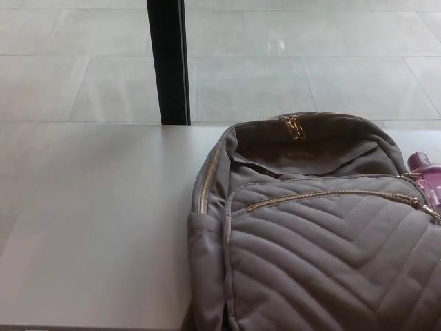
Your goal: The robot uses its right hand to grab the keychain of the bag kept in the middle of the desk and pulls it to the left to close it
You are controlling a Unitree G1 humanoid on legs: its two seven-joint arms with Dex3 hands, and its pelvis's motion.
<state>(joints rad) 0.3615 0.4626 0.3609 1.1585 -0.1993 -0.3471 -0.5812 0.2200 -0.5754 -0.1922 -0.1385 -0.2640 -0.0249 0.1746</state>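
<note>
Robot's hands not in view

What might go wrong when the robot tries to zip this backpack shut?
The small gold zipper pulls sit at the top of the closed main compartment, and the front pocket pull is nearer the right, so it may grab the wrong one. Nothing holds the backpack on the desk; a leftward tug might drag it. The pink bottle by the right edge could get bumped.

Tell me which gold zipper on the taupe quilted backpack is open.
The gold front-pocket zipper: its pull is at the right end. The gold top main-compartment zipper above it lies shut, with its pulls at the top.
</note>
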